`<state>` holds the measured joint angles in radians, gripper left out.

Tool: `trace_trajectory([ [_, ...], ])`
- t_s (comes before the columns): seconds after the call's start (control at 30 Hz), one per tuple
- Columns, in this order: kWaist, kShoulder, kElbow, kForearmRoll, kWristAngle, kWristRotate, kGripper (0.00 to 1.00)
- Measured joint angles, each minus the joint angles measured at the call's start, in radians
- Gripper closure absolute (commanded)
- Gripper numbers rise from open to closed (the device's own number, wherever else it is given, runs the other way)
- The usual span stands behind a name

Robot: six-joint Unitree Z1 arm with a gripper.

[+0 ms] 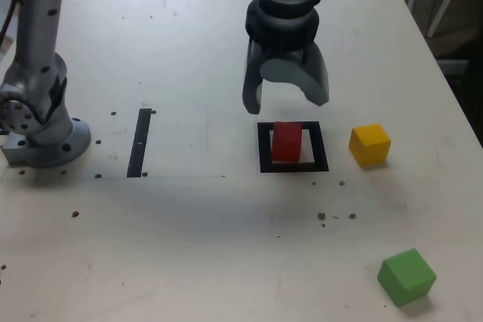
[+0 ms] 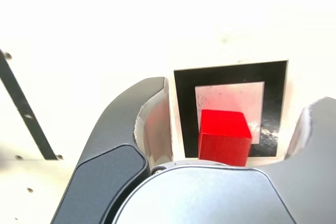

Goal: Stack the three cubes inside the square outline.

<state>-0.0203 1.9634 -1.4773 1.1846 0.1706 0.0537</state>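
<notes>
The red cube sits inside the square outline, a thick black tape frame with a pale centre. My gripper hangs open just above and behind it, fingers spread wide and holding nothing. In the wrist view the red cube lies between the two fingers without touching them, over the square outline. The yellow cube rests on the table just beyond the outline on the exterior view's right. The green cube lies nearer the front edge at the right.
A straight black tape strip lies to the exterior view's left of the outline. The arm's grey base stands at the far left. Small dark specks dot the white table.
</notes>
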Motion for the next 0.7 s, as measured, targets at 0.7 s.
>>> trace_trajectory([
  [0.7, 0.010, 0.118, -0.354, 0.072, -0.015, 0.701, 0.01],
])
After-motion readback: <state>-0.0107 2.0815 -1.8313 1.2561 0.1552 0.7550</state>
